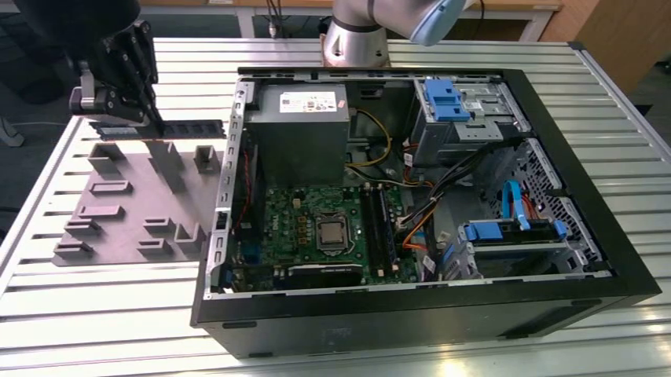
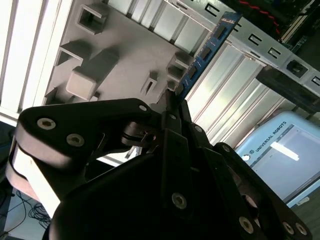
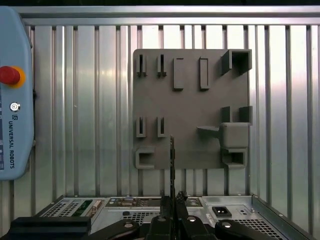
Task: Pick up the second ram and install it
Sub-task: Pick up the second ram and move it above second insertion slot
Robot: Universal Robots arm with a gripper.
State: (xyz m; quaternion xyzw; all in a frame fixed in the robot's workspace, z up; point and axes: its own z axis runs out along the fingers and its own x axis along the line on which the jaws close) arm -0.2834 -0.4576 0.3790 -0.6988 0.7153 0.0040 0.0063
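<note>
We see our gripper [image 1: 146, 121] pointing straight down, fingers clamped on the second ram [image 1: 195, 125], held level over the grey fixture plate [image 1: 124, 222].

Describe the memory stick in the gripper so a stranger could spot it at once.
Find the open computer case; at the exterior view's left a grey fixture plate lies on the slatted table. Above that plate the gripper pinches the second ram, a slim dark stick held level, unlike the grey blocks below.

Vertical lettering [image 3: 10, 145] on teach pendant [image 3: 17, 90]
</note>
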